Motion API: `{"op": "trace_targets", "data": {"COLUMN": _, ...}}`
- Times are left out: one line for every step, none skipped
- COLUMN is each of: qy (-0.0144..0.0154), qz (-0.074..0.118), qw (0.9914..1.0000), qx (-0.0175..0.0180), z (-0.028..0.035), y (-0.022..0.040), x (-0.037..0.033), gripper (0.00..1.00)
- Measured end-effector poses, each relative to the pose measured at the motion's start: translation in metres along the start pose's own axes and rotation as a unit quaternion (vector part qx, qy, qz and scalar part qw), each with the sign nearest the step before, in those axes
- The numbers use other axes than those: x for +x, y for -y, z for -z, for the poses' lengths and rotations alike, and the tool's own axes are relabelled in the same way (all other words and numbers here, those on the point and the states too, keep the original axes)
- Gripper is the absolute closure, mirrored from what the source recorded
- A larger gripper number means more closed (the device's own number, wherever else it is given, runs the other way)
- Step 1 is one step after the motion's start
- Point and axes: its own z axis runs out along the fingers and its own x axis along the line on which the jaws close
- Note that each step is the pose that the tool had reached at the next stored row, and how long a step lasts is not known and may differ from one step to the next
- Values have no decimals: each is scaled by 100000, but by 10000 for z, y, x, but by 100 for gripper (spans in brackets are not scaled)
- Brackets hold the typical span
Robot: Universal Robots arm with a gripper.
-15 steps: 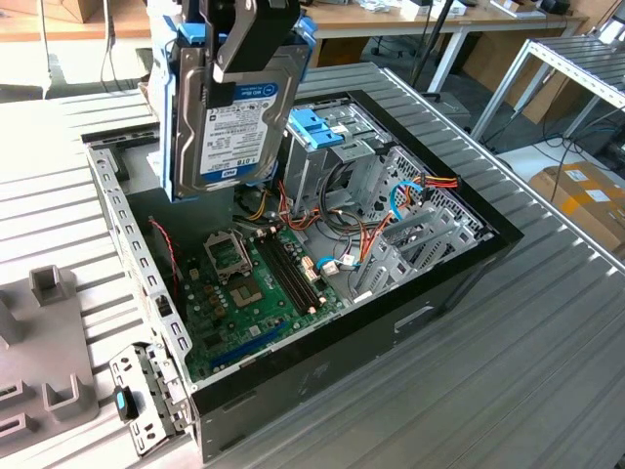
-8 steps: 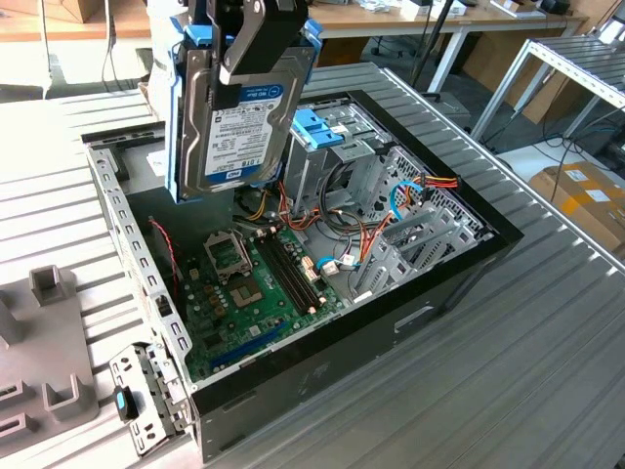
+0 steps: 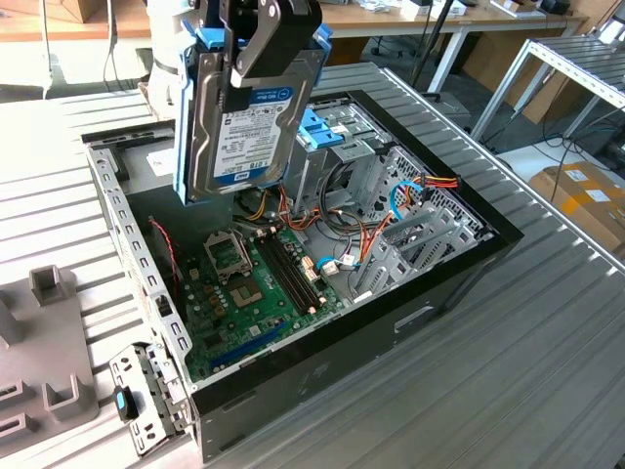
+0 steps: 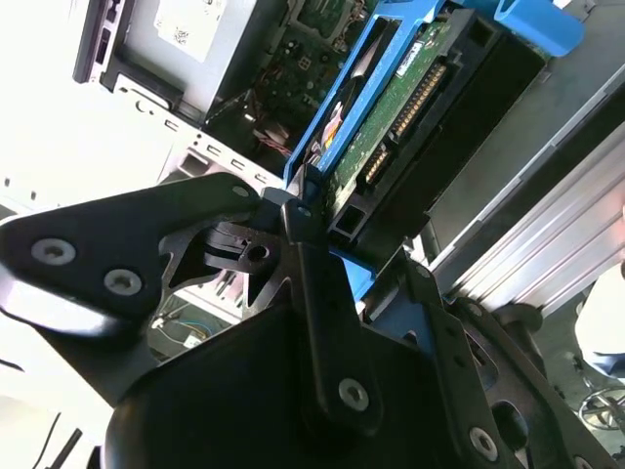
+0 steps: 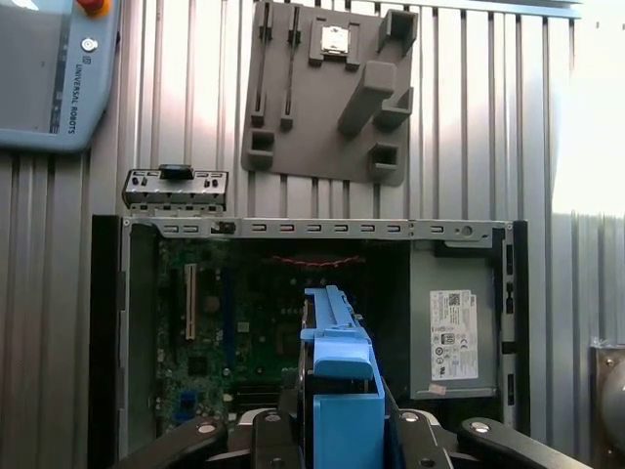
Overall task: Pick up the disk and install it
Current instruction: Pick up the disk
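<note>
Silver metal disk (image 3: pixel 244 127), flat and rectangular with a white, blue-banded label and blue plastic side rails, hangs on edge above the open black computer case (image 3: pixel 430 293), with the black tool (image 3: pixel 259 49) clamped on its upper end. The exterior view gives us the label face, over the green motherboard (image 3: pixel 244 293) inside the case, with a bare blue plastic bracket (image 3: pixel 317 127) just behind. The second wrist view shows the disk's other side: its green circuit board (image 4: pixel 400 107), with the tool's fingers (image 4: pixel 308 264) tight against a blue rail. The first wrist view looks down the rail (image 5: pixel 337 362) into the case. There's the grey power supply box (image 5: pixel 452 322) inside, and a grey moulded fixture plate (image 5: pixel 322 98) on the ribbed metal counter (image 3: pixel 547 371) beside the case.
</note>
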Motion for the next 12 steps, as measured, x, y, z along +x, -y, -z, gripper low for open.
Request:
{"op": "trace_targets", "data": {"qy": 0, "qz": 1, "qw": 100000, "qx": -1, "z": 1, "y": 6, "x": 4, "gripper": 63}}
{"op": "trace_targets", "data": {"qy": -1, "qz": -1, "qw": 100000, "qx": -2, "z": 2, "y": 21, "x": 14, "gripper": 63}}
{"op": "trace_targets", "data": {"qy": -3, "qz": 1, "qw": 100000, "qx": -1, "z": 3, "y": 29, "x": 19, "gripper": 63}}
{"op": "trace_targets", "data": {"qy": -2, "qz": 0, "qw": 100000, "qx": -2, "z": 3, "y": 38, "x": 24, "gripper": 63}}
{"op": "trace_targets", "data": {"qy": -1, "qz": 1, "qw": 100000, "qx": 1, "z": 4, "y": 47, "x": 29, "gripper": 63}}
{"op": "trace_targets", "data": {"qy": -3, "qz": 0, "qw": 100000, "qx": -3, "z": 6, "y": 61, "x": 37, "gripper": 63}}
{"op": "trace_targets", "data": {"qy": -1, "qz": -3, "qw": 100000, "qx": -2, "z": 6, "y": 69, "x": 42, "gripper": 63}}
{"op": "trace_targets", "data": {"qy": -6, "qz": 0, "qw": 100000, "qx": -3, "z": 7, "y": 76, "x": 46, "gripper": 63}}
{"op": "trace_targets", "data": {"qy": -3, "qz": 0, "qw": 100000, "qx": -2, "z": 8, "y": 90, "x": 52, "gripper": 63}}
{"op": "trace_targets", "data": {"qy": 0, "qz": 2, "qw": 100000, "qx": -1, "z": 9, "y": 108, "x": 63, "gripper": 63}}
{"op": "trace_targets", "data": {"qy": -3, "qz": 1, "qw": 100000, "qx": -2, "z": 10, "y": 115, "x": 66, "gripper": 63}}
{"op": "trace_targets", "data": {"qy": 1, "qz": 1, "qw": 100000, "qx": -1, "z": 10, "y": 121, "x": 70, "gripper": 63}}
